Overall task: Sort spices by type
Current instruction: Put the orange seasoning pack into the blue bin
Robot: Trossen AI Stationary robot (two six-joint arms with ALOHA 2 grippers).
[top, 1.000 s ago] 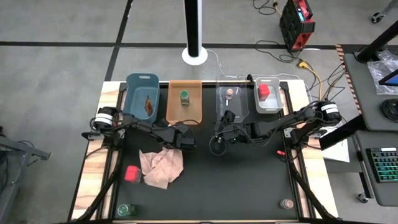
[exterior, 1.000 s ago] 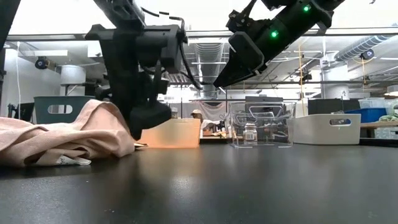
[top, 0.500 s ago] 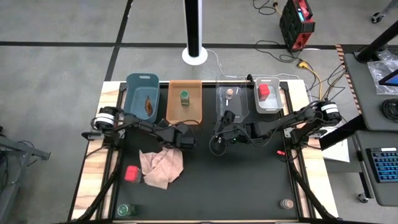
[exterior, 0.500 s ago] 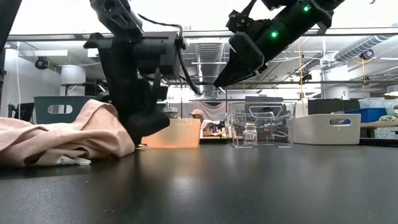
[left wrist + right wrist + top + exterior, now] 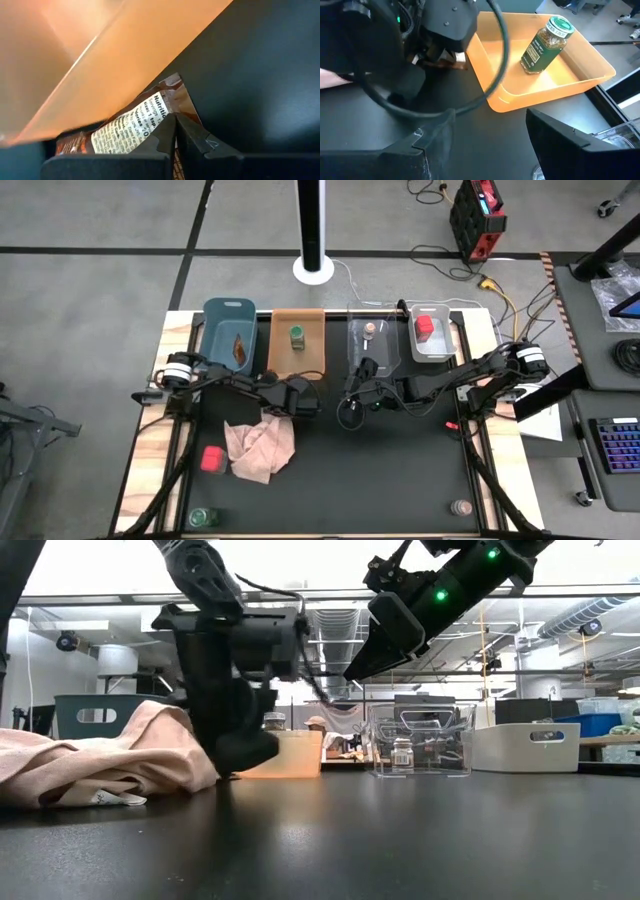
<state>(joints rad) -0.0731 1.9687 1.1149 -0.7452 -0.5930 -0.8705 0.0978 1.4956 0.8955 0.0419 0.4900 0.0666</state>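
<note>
My left gripper (image 5: 300,398) hangs low over the table just in front of the orange bin (image 5: 312,365), past the far edge of the pink cloth (image 5: 262,448), shut on an orange-brown foil packet (image 5: 131,127) with a white printed label. The right wrist view shows that packet (image 5: 445,64) under the left gripper beside the orange bin (image 5: 545,87). My right gripper (image 5: 352,406) waits open above the table in front of the clear bin (image 5: 352,350). On the table stand a red box (image 5: 212,458), a green-capped jar (image 5: 200,518) and a tan-lidded jar (image 5: 461,507). My left gripper pinches the foil packet between its two fingers (image 5: 192,135), on the printed label side near one end (image 5: 159,117). The packet sticks out past the fingertips toward the orange bin's wall (image 5: 100,65), about level and close over the table; whether it touches the table, I cannot tell.
Four bins line the far edge: the blue one (image 5: 215,330) holds a foil packet (image 5: 239,346), the orange a green-capped jar (image 5: 297,336), the clear a tiny jar (image 5: 370,330), the white (image 5: 440,350) a red box (image 5: 425,326). Bare dark table lies toward the near right.
My left gripper has moved a little toward the table's right and far edge, away from the pink cloth and up to the orange bin's near wall, staying shut on the packet. The right arm has kept still.
</note>
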